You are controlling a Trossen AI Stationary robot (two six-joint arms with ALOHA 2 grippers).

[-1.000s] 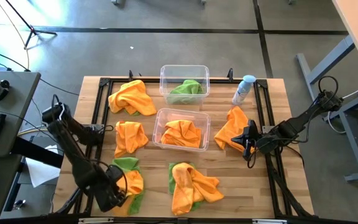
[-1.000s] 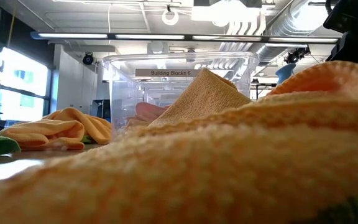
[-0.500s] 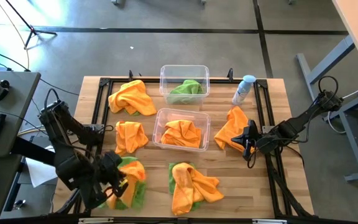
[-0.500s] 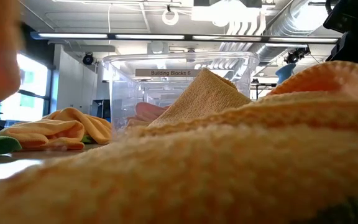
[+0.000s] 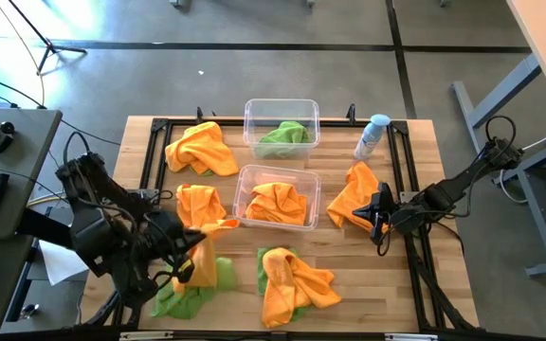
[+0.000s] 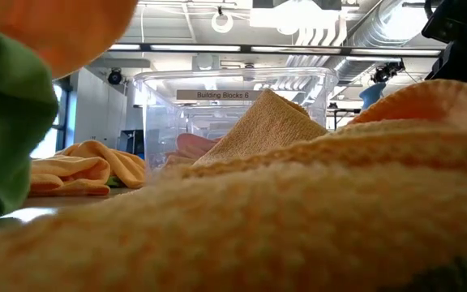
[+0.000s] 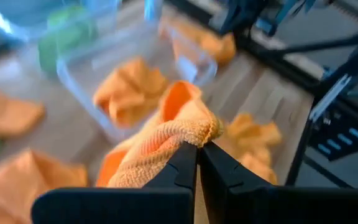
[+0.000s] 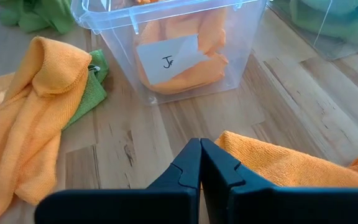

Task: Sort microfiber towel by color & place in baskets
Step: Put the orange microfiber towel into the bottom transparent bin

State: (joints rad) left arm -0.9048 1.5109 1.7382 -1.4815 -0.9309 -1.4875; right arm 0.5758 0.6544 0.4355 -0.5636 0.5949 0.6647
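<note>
I am pinching an orange towel (image 7: pixel 166 134) in my closed left claw (image 7: pixel 197 151), and it could snag the near basket (image 5: pixel 245 180) rim while swinging over.

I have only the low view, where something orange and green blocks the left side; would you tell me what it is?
Observer: The left claw is shut on an orange microfiber cloth, holding it above the wooden table at its front-left.
Operator: Thank you. Is there a second basket?
Observer: Yes. Behind the nearer clear plastic basket sits a farther clear plastic basket, which holds a green cloth.
Operator: And the right arm?
Observer: The right claw is shut and holds nothing, beside another orange cloth on the table's right side.
</note>
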